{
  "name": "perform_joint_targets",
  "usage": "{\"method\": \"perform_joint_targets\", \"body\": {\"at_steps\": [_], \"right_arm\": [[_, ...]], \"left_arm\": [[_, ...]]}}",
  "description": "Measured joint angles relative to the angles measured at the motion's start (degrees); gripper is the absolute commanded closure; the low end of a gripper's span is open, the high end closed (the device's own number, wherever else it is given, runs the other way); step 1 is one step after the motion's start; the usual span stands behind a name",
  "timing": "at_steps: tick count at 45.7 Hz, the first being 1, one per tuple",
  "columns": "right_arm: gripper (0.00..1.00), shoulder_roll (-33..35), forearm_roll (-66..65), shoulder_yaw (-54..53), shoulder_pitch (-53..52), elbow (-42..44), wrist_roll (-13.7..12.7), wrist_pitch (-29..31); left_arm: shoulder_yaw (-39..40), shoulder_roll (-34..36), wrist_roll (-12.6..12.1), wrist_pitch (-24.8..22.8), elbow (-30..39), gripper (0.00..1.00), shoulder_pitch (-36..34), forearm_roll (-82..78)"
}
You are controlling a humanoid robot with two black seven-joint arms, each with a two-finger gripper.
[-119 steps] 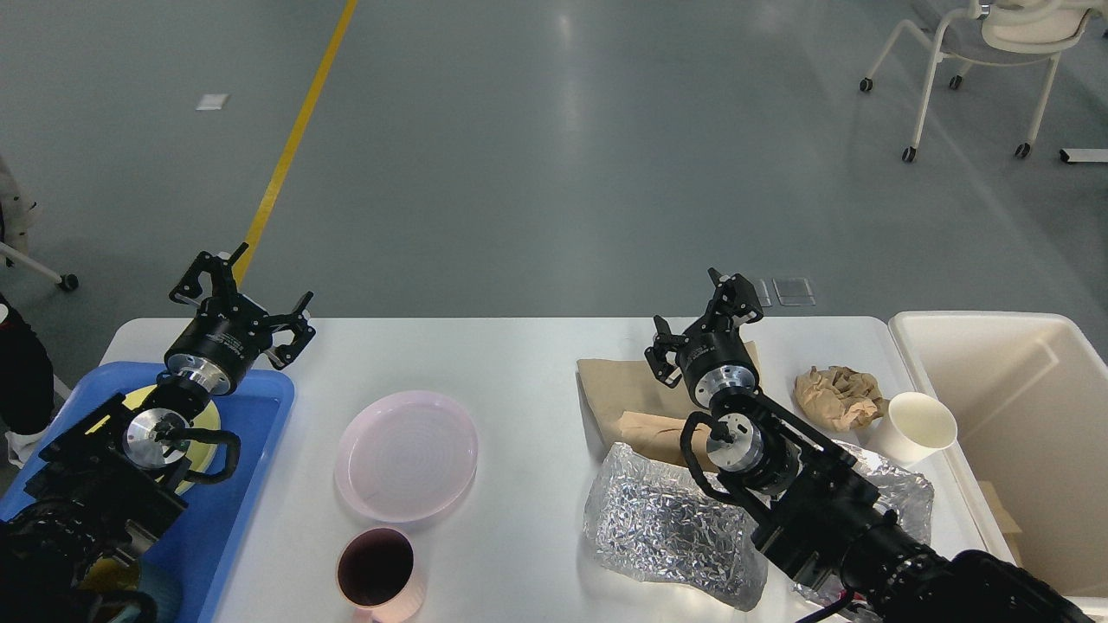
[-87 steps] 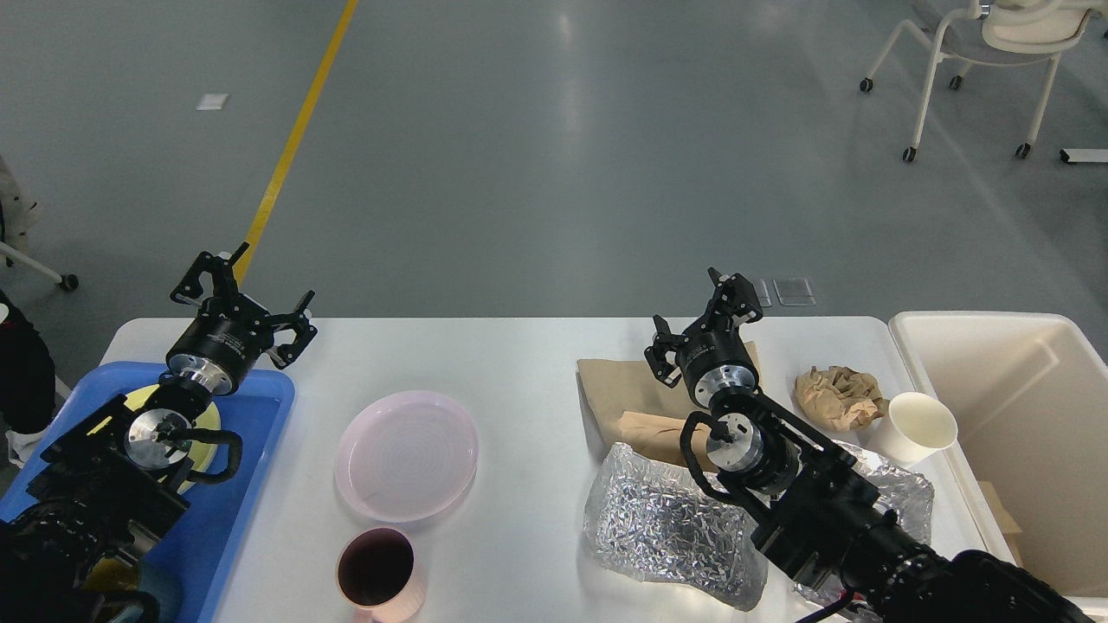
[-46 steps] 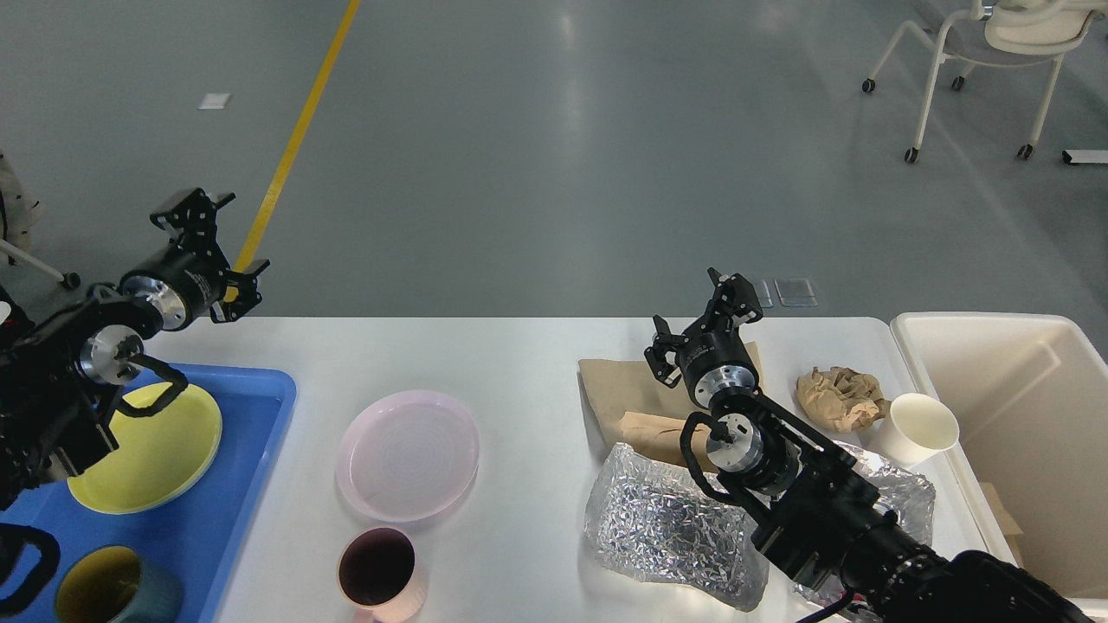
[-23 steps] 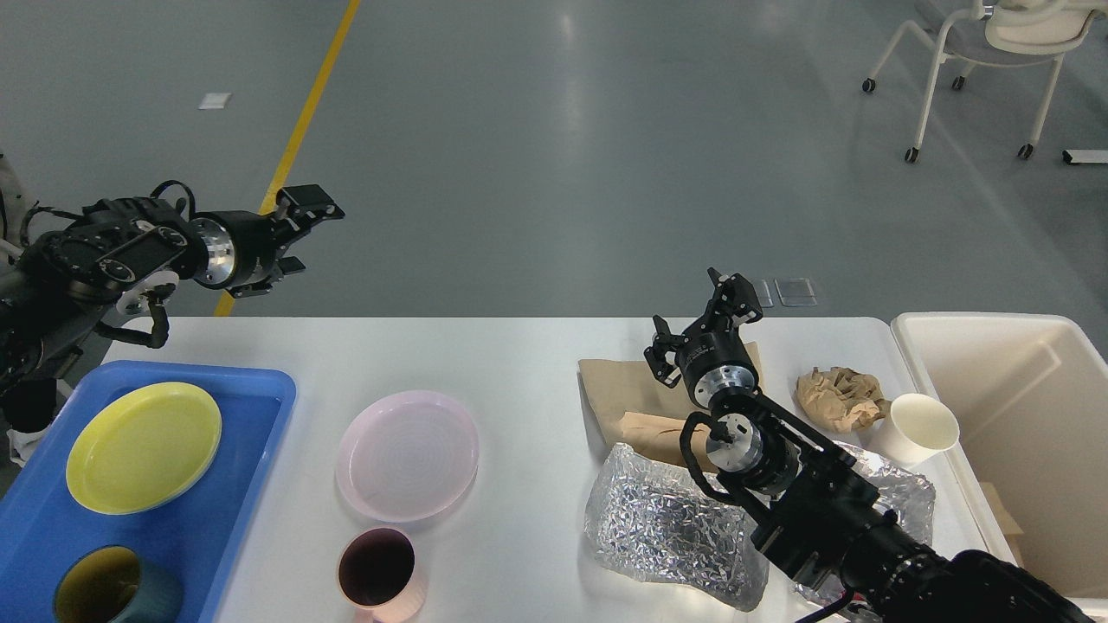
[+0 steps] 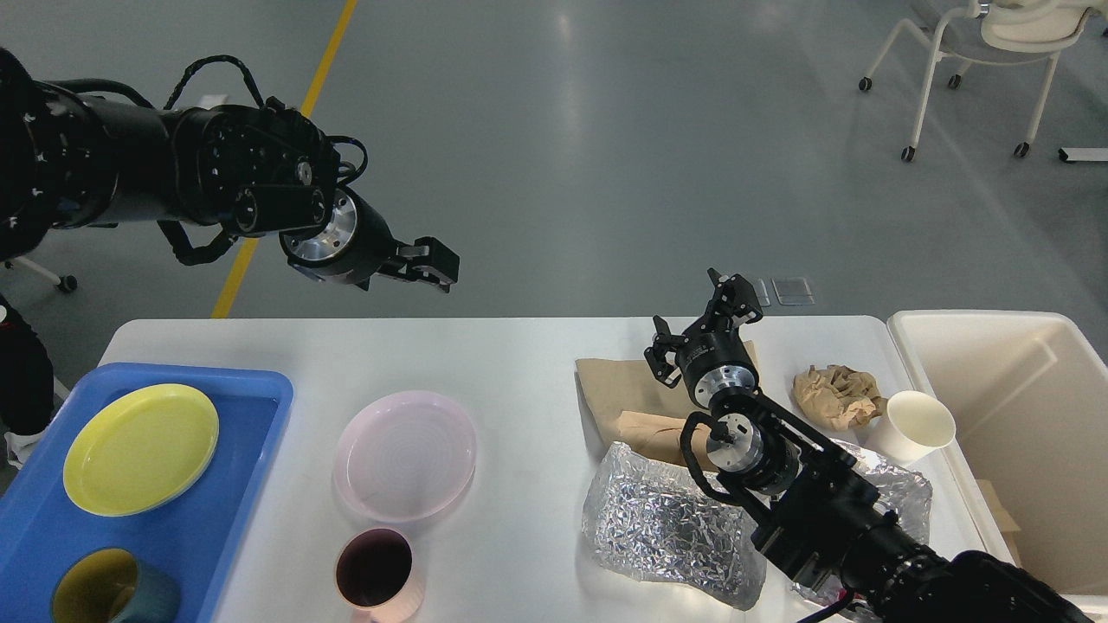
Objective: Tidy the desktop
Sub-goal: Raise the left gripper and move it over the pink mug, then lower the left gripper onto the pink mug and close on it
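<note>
The left end effector (image 5: 428,264) has been swung up and away from the blue tray (image 5: 251,450), where it hung low over the yellow plate (image 5: 138,448) moments ago, and is now carried high above the far edge of the tabletop (image 5: 519,363), pointing rightward. It is seen nearly side-on, so whether its fingers are parted cannot be told; nothing is seen in its grasp. The yellow plate is left lying flat in the tray, with a dark green cup (image 5: 112,593) near it in the tray's near corner, so that placement looks finished. The right end effector (image 5: 705,320) has not been moved at all: it is held above the flat brown paper bag (image 5: 623,389), fingers spread wide and empty. Still waiting on the tabletop are the pink plate (image 5: 405,454) and, just in front of it, the pink cup (image 5: 376,575); by the direction of the swing, the pink plate is judged the likely next pick for the left arm. On the right side, the crumpled brown paper (image 5: 835,394), the white paper cup (image 5: 909,424) and the crinkled foil sheet (image 5: 666,528) are all untouched, beside the cream-white bin (image 5: 1021,415). The tidying is judged well short of halfway.
</note>
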State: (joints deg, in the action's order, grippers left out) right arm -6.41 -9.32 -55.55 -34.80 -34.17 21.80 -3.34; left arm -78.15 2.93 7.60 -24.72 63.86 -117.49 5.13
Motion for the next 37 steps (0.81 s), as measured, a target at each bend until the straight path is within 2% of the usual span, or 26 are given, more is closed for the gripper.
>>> {"method": "perform_joint_targets", "body": {"at_steps": [7, 11, 15, 26, 30, 37], "right_arm": [[0.00, 0.0, 0.0, 0.0, 0.0, 0.0, 0.0, 0.0], [0.00, 0.0, 0.0, 0.0, 0.0, 0.0, 0.0, 0.0], [0.00, 0.0, 0.0, 0.0, 0.0, 0.0, 0.0, 0.0], [0.00, -0.1, 0.0, 0.0, 0.0, 0.0, 0.0, 0.0], [0.00, 0.0, 0.0, 0.0, 0.0, 0.0, 0.0, 0.0], [0.00, 0.0, -0.1, 0.0, -0.1, 0.0, 0.0, 0.0]], "left_arm": [[0.4, -0.5, 0.4, -1.1, 0.3, 0.02, -4.0, 0.0], [1.7, -2.0, 0.3, -4.6, 0.9, 0.02, -4.5, 0.1], [2.2, -2.6, 0.1, -9.4, 1.3, 0.02, -4.5, 0.1], [1.8, -2.6, -0.2, -27.8, 4.1, 0.02, -4.2, 0.0], [1.7, -2.6, -0.3, -29.8, 8.2, 0.02, -4.5, -0.1], [1.5, -2.7, -2.0, -30.3, 12.7, 0.03, -4.0, -0.1]]}}
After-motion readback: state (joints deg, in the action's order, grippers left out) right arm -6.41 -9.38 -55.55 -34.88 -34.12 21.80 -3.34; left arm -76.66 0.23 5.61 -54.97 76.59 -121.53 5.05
